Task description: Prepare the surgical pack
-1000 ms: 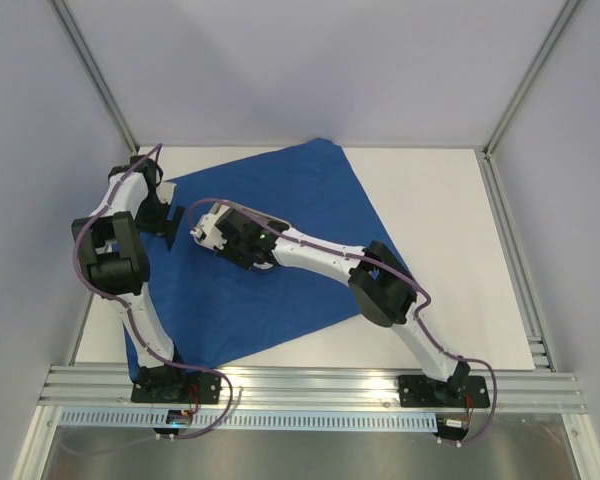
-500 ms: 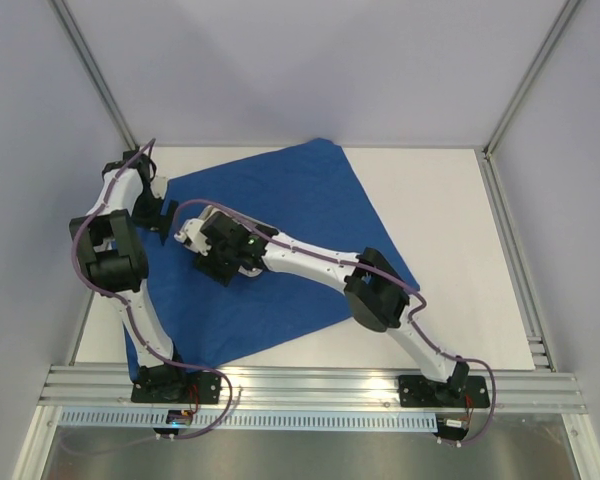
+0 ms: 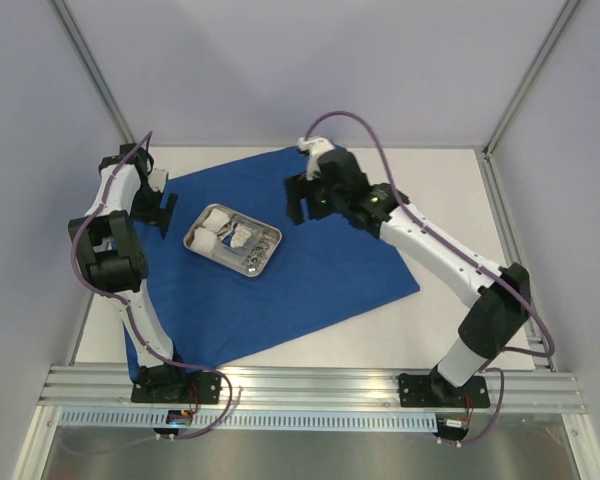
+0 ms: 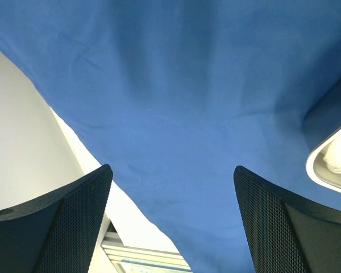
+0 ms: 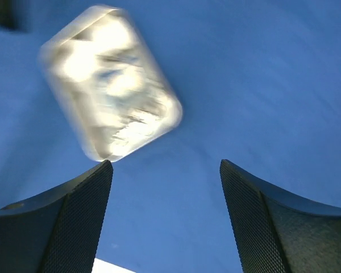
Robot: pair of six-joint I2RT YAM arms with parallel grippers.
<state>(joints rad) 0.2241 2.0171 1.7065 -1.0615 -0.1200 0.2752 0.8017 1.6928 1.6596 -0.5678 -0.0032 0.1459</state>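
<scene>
A royal-blue drape [image 3: 310, 260] lies spread flat over the white table. A steel tray [image 3: 264, 260] sits on its left half, holding white gauze [image 3: 213, 222] and silver instruments [image 3: 252, 240]. My right gripper [image 3: 298, 200] hangs open above the drape, up and to the right of the tray, with nothing between its fingers. In the right wrist view the tray [image 5: 111, 111] is blurred beyond the open right gripper [image 5: 166, 187]. My left gripper [image 3: 161, 212] stands open at the drape's left edge. In the left wrist view the drape [image 4: 204, 114] fills most of the frame and the tray's rim [image 4: 324, 162] shows at right.
Bare white table [image 3: 460, 230] lies right of the drape. Grey walls with metal corner posts [image 3: 525, 85] close in the back and sides. An aluminium rail [image 3: 310, 385] carrying both arm bases runs along the near edge.
My right gripper opened, let go of the tray on the drape and swung up and back to the right. The left gripper stayed open and shifted slightly.
</scene>
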